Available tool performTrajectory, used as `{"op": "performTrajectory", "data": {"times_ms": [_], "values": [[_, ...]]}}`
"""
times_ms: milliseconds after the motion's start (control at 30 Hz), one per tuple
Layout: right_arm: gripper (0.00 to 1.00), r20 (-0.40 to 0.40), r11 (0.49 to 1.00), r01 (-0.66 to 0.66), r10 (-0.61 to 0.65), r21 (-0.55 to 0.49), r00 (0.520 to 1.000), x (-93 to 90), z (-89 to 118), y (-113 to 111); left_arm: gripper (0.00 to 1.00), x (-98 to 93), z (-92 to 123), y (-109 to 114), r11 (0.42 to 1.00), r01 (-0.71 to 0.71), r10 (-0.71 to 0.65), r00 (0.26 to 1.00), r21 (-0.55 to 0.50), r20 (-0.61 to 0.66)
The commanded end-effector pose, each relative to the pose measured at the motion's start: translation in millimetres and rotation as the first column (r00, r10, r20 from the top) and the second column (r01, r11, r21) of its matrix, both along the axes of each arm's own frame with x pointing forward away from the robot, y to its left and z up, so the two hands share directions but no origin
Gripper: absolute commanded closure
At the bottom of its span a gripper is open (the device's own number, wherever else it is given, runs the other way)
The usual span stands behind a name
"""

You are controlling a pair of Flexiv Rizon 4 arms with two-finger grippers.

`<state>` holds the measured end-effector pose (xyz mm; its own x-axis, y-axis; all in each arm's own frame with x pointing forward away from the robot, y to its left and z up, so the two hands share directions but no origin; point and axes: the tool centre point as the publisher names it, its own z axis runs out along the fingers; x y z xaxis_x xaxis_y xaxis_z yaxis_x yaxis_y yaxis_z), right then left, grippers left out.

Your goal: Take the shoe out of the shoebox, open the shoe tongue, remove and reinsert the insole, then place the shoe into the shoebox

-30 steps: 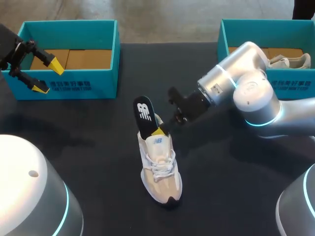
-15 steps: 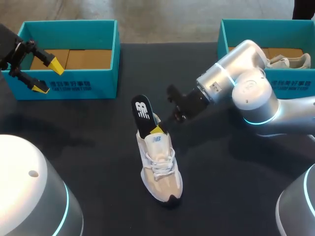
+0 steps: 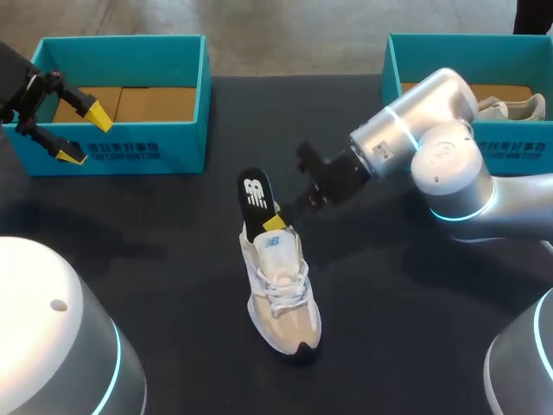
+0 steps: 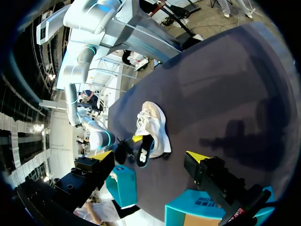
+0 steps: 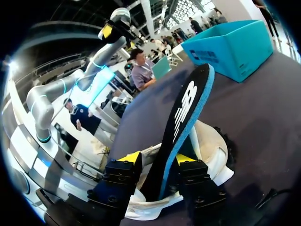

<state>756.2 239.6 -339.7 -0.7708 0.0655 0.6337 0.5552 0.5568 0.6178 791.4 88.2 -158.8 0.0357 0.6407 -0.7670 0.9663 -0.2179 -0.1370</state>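
**Item 1: shoe (image 3: 282,298).** It lies on the dark worktop (image 3: 415,328), roughly midway between the two boxes and well apart from both. The toe points toward me and the heel opening faces away. I judge it light, with a soft knit upper that gives under pressure and a firmer sole. The heel collar or the sole edge should take a grip best, and the laces would slip.

**Item 2: insole (image 3: 254,201).** It is a dark blue-edged strip standing up out of the heel opening, with its lower end inside the shoe. I judge it thin, springy and near weightless, likely to bow if pushed from the end. It is best pinched flat across its faces, low down.

**Item 3: right hand (image 5: 157,159).** It is part open around the insole, with a yellow fingertip (image 5: 130,157) to either side of it just above the collar.

**Item 4: left hand (image 3: 82,134).** It is spread wide and holds nothing, hovering at the front corner of the left shoebox (image 3: 164,143), far from the shoe.

**Item 5: right shoebox (image 3: 475,56).** It sits behind my right arm and has a second shoe (image 3: 510,108) inside.

**Cross-reference of views.**
- The head view gives the layout but shows only one yellow tip at the insole, so it does not settle the grip.
- The right wrist view shows the tips apart on either side of the insole and how deep its foot sits in the shoe.
- The left wrist view shows the shoe side-on from a distance, with the insole leaning back over the heel. It also confirms that nothing lies between the left hand's spread tips.
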Motion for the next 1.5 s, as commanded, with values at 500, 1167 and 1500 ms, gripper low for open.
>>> {"op": "performTrajectory", "data": {"times_ms": [500, 1167, 1500], "values": [[0.69, 0.031, 0.999, 0.039, -0.039, 0.012, 0.999, 9.4, 10, 6, 0.00, -0.6, 0, 0, 1.000, 0.000, 0.000, 1.000, 0.002, 0.002], [1.00, -0.020, 1.000, 0.001, -0.002, -0.028, 1.000, 10.8, 1, 7, 0.00, -0.6, 0, 0, 1.000, 0.000, 0.000, 1.000, 0.002, 0.002], [1.00, -0.063, 0.999, 0.021, -0.022, -0.026, 0.998, 5.6, -14, 3, 0.00, -0.6, 0, 0, 1.000, 0.000, 0.000, 1.000, 0.002, 0.002]]}}
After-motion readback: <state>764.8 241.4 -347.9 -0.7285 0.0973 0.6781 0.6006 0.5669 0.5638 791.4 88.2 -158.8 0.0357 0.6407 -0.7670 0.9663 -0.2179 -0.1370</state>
